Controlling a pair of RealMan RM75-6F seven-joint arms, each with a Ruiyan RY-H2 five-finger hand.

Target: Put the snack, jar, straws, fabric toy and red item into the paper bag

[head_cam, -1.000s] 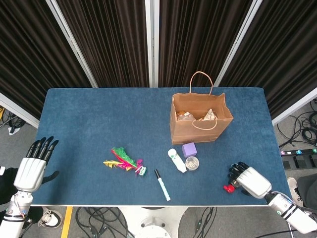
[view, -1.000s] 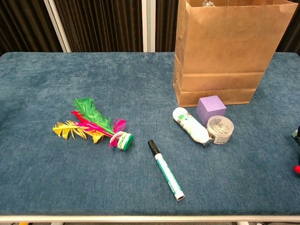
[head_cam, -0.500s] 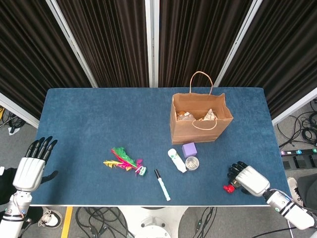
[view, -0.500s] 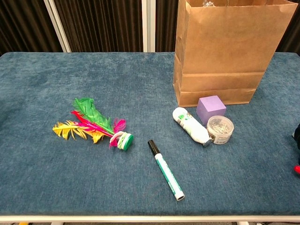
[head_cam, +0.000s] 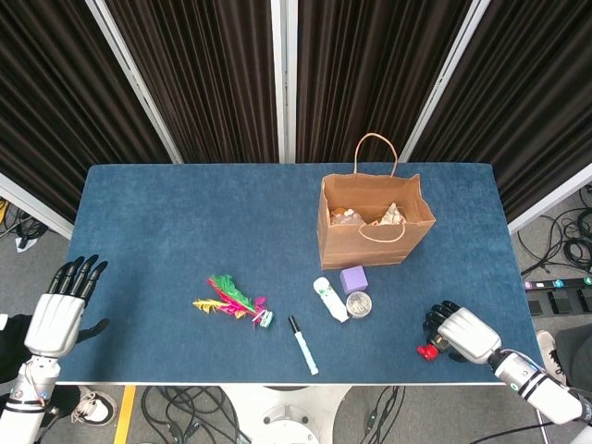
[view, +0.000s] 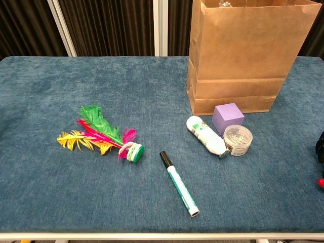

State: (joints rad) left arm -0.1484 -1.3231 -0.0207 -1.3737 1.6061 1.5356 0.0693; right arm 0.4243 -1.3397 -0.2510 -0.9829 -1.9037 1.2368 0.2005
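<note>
Right hand (head_cam: 455,331) low over the near right corner of the blue tabletop (head_cam: 185,240), fingers (head_cam: 435,326) curled down around the red item (head_cam: 426,351). Red item poking out just below and to the left of those dark fingertips, resting on the cloth; contact likely, a firm grip not confirmable from the head view. In the chest view, only a sliver of that hand and a red speck (view: 321,183) at the far right edge.

Left hand (head_cam: 57,310) off the near left edge of the tabletop, fingers straight and spread, holding nothing.

Paper bag (head_cam: 374,222) upright toward the far right, mouth open, several items already inside, too small to name. Just in front of it: purple cube (view: 228,117), touching a small clear jar (view: 237,140), with a white bottle (view: 205,136) lying on its side right beside both. Green-and-white marker (view: 178,184) lying nearer the front edge. Feathered shuttlecock (view: 104,136) on its side, well apart to the left.
</note>
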